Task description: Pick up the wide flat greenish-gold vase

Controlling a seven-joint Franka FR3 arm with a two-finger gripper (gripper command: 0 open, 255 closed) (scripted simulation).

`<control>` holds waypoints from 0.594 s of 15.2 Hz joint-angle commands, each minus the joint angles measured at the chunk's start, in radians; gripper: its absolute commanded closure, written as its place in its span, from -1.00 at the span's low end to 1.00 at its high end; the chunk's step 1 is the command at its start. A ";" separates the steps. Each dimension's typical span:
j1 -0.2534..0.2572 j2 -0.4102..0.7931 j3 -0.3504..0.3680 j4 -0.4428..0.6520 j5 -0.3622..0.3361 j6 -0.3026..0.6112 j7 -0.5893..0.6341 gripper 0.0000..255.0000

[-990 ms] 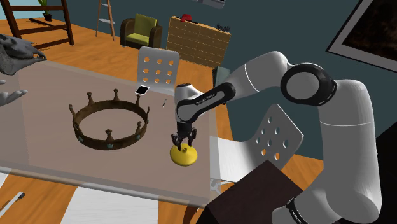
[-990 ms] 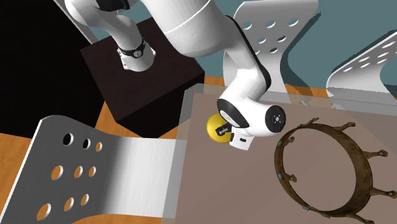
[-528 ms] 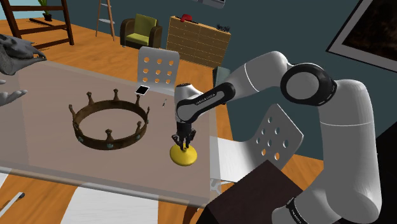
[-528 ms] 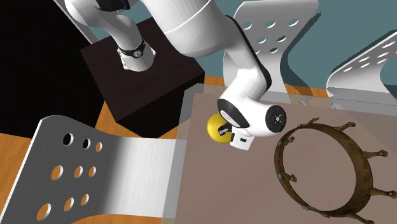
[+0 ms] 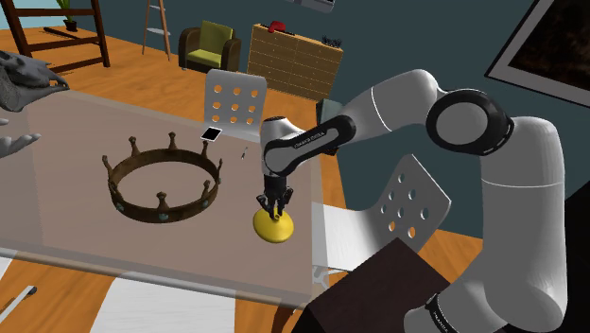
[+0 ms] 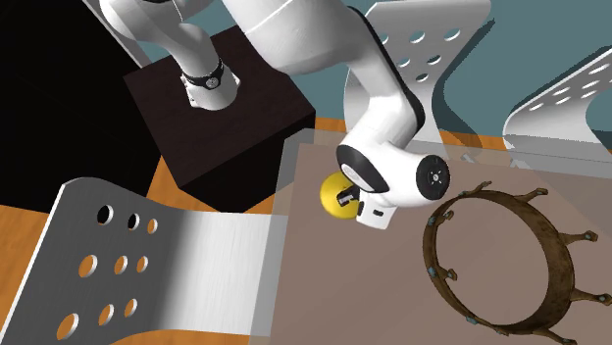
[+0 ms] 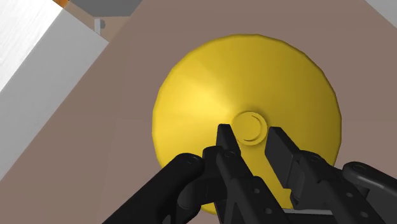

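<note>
Vase (image 5: pixel 273 228) sits near the worktop (image 5: pixel 76 142) edge on the stand side. The crown (image 5: pixel 161 184) lies well apart toward the shoulder view's left, and a white chair (image 5: pixel 364 227) is just beyond the edge.

It's a low yellow disc w/ a short narrow neck (image 7: pixel 249 125) at centre. It reads more plain yellow than greenish-gold.

Hand (image 5: pixel 274 202) is directly above the vase, pointing straight down, so the vase lies along the hand's own axis w/ no sideways offset. In the wrist view the two fingers (image 7: pixel 280 149) stand one each side of the neck, pressed against it w/ no gap that I can make out. I read that as clamped on the neck, not apart.

Key relation: the vase is round in plan, so it has no long axis to line up. Its only axis is vertical, through the neck, and the hand is already on it. There's one arm only, so no choice of side.

Can't tell from these views whether the base is clear of the worktop or touching it.

Judgement: grasp looks made, and the next move is a straight vertical lift. Risk: the neck is small vs the wide body, so the disc may tilt or swing if the pull isn't plumb. The crown is far enough off not to matter.
</note>
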 commanded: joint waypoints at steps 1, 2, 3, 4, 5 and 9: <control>-0.003 -0.017 0.002 0.000 0.003 -0.017 -0.003 1.00; -0.003 -0.027 0.003 0.000 0.004 -0.027 -0.004 1.00; -0.004 -0.036 0.004 0.000 0.006 -0.036 -0.004 1.00; -0.005 -0.046 0.005 0.000 0.007 -0.045 -0.005 1.00; -0.006 -0.055 0.006 0.000 0.009 -0.055 -0.006 1.00; -0.008 -0.091 0.010 0.004 0.015 -0.093 -0.009 1.00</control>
